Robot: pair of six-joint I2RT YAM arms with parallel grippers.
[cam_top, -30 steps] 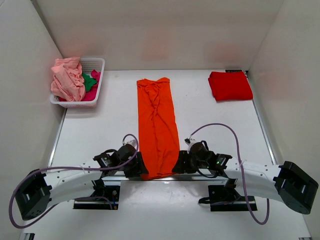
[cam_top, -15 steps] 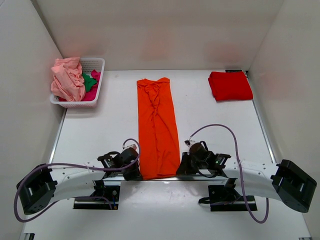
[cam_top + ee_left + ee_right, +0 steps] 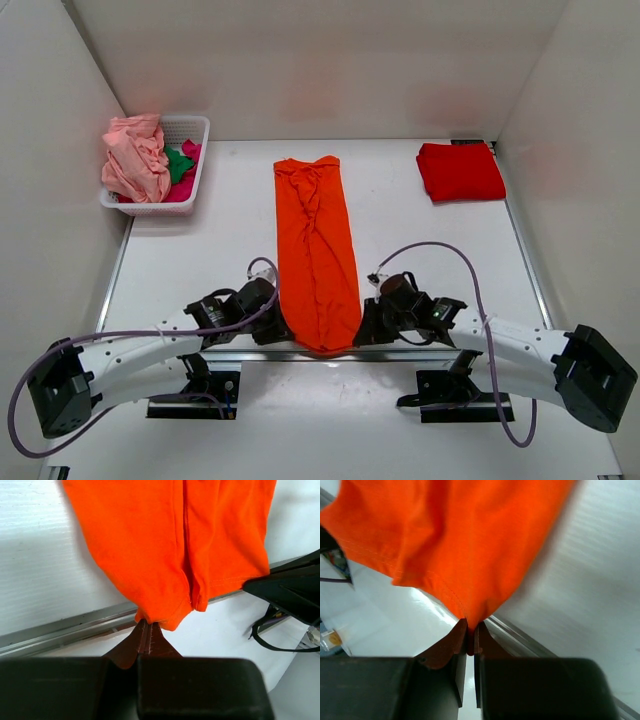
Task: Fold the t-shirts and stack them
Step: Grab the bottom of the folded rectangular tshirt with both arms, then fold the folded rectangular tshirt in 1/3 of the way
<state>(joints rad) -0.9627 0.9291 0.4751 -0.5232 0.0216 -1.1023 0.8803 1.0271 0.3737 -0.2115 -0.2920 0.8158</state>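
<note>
The orange t-shirt (image 3: 315, 250) looks light and limp, likely to sag; left gripper (image 3: 148, 627) and right gripper (image 3: 470, 630) each pinch a near hem corner, the sensible hold

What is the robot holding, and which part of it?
The orange t-shirt: the left end effector pinches its near left corner, the right end effector its near right corner.

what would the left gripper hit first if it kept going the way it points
The orange shirt: the left gripper is shut on its near corner, and the cloth lies straight ahead.
</note>
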